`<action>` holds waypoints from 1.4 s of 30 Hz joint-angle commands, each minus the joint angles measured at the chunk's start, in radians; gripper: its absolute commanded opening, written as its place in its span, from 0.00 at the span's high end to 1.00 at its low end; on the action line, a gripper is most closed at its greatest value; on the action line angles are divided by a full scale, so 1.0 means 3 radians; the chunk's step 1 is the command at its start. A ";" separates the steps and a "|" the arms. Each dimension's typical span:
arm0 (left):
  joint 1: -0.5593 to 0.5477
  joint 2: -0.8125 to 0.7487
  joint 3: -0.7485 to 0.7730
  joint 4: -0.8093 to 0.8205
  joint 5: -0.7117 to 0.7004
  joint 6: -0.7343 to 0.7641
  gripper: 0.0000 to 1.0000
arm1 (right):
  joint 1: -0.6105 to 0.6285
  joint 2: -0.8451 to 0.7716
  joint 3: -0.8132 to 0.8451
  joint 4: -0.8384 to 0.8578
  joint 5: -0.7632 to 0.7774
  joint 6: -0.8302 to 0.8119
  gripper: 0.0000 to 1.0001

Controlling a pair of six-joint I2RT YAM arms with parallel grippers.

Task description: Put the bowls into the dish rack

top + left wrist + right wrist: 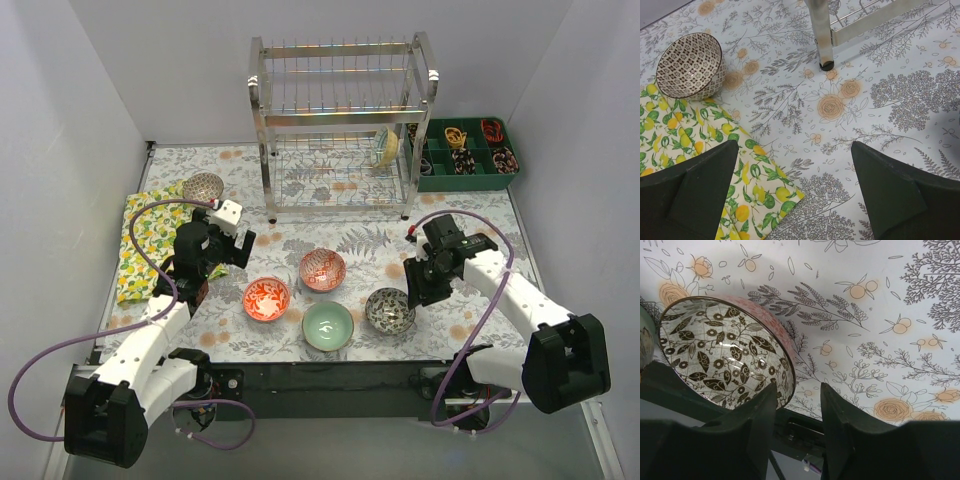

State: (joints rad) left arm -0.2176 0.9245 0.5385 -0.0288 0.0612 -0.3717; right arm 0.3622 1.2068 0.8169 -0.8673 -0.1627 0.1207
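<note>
The chrome dish rack (340,110) stands at the back; a yellow-centred bowl (385,150) leans in its lower tier. On the table lie the orange-red bowl (267,299), pink-red bowl (323,269), pale green bowl (328,326) and dark grey patterned bowl (390,310). The grey speckled bowl (204,187) sits at the cloth's far corner, also in the left wrist view (690,65). My left gripper (228,248) (795,165) is open and empty above the table. My right gripper (413,293) (799,390) is partly open, its jaws either side of the dark grey bowl's (725,350) rim.
A lemon-print cloth (140,240) (685,135) lies at the left. A green compartment tray (465,150) with small items sits right of the rack. A rack leg (822,35) stands ahead of the left gripper. White walls enclose the table.
</note>
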 commanded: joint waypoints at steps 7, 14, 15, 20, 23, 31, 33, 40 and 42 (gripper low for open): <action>0.0020 -0.0070 0.0061 0.0081 -0.0015 0.0032 0.02 | -0.0047 0.0058 -0.0136 0.0211 -0.0143 -0.0024 0.61; 0.0025 -0.0182 -0.0031 0.0060 -0.0020 0.0002 0.02 | -0.0042 0.0150 -0.0136 0.0278 -0.0122 -0.0029 0.64; 0.0025 -0.0203 -0.0036 0.0050 -0.0025 0.0002 0.02 | -0.0042 0.0170 -0.0131 0.0283 -0.0122 -0.0029 0.64; 0.0025 -0.0259 -0.0077 0.0025 -0.0030 0.0002 0.02 | -0.0042 0.0211 -0.0131 0.0298 -0.0143 -0.0039 0.71; 0.0025 -0.0285 -0.0102 0.0014 -0.0040 0.0012 0.02 | -0.0042 0.0226 -0.0105 0.0293 -0.0204 -0.0070 0.78; 0.0025 -0.0351 -0.0194 0.0172 -0.0122 0.0027 0.02 | -0.0011 0.0186 0.0323 0.0054 -0.0383 -0.0299 0.99; 0.0025 -0.0366 -0.0154 0.0178 -0.0143 0.0007 0.02 | 0.0070 0.0201 0.0691 -0.0028 -0.0098 -0.0356 0.99; 0.0025 -0.0377 -0.0036 0.0116 -0.0087 -0.0008 0.02 | 0.0321 0.0523 0.1576 -0.0034 -0.0005 -0.0566 0.99; 0.0025 -0.0392 -0.0031 0.0116 -0.0056 -0.0019 0.02 | 0.0469 0.0609 0.1694 0.0103 0.0372 -0.0551 0.99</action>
State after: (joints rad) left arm -0.2176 0.8371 0.4885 -0.0055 0.0372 -0.3740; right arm 0.4366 1.3479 1.2320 -0.8780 -0.1406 -0.0143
